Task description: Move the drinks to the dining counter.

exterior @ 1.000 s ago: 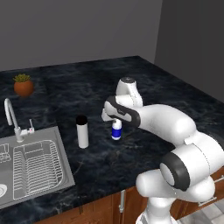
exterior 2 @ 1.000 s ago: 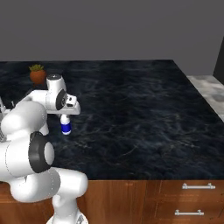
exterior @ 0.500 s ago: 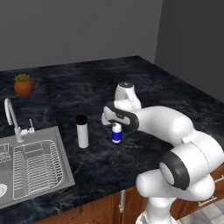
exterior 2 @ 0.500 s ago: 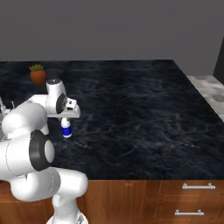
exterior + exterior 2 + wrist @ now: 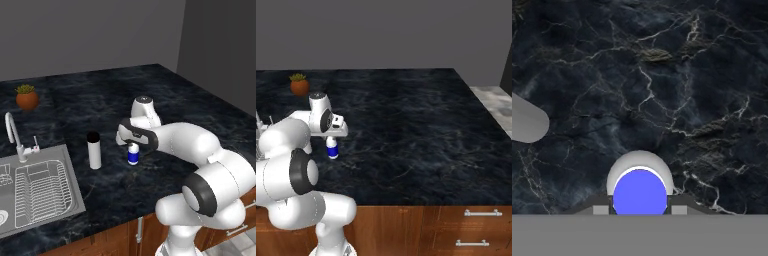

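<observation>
Gripper (image 5: 132, 148) clenched on small bottle (image 5: 133, 154), upright at dining counter (image 5: 200, 110), just beside tall cylinder (image 5: 93, 150); lower straight until base seats, release only then

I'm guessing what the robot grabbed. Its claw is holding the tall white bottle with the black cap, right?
Not quite. The claw is shut on the small bottle with the blue label. The tall white bottle with the black cap stands free beside it, as the left base view shows.
</observation>
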Controlling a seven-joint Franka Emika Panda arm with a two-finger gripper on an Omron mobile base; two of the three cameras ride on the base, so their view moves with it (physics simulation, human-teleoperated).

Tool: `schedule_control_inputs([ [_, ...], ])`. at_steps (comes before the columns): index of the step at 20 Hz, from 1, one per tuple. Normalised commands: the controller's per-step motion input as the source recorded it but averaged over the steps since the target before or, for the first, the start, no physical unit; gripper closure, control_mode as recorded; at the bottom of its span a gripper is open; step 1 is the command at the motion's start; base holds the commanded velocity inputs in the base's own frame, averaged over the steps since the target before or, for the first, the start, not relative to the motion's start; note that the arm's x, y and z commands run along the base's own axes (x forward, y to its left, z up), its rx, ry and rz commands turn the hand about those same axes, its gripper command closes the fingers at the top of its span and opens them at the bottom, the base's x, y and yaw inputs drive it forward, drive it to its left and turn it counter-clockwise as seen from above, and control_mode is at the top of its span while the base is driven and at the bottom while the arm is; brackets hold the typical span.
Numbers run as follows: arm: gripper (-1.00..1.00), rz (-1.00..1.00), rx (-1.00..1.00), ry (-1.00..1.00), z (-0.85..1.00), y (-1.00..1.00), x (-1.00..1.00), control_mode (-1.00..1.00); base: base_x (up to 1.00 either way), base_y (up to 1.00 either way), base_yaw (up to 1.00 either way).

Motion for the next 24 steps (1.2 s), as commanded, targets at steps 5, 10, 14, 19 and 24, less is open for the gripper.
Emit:
schedule_control_inputs([
  [5, -1.00, 0.00, 0.00, 0.00, 0.00, 0.00, 0.00, -1.00, 0.00, 0.00, 0.00],
  [10, -1.00, 0.00, 0.00, 0.00, 0.00, 0.00, 0.00, -1.00, 0.00, 0.00, 0.00],
  [14, -1.00, 0.00, 0.00, 0.00, 0.00, 0.00, 0.00, -1.00, 0.00, 0.00, 0.00],
  [19, -1.00, 0.00, 0.00, -0.03, 0.23, -0.06, -0.18, -1.00, 0.00, 0.00, 0.00],
  [24, -1.00, 0.00, 0.00, -0.04, 0.48, -0.09, -0.46, -1.00, 0.00, 0.00, 0.00],
])
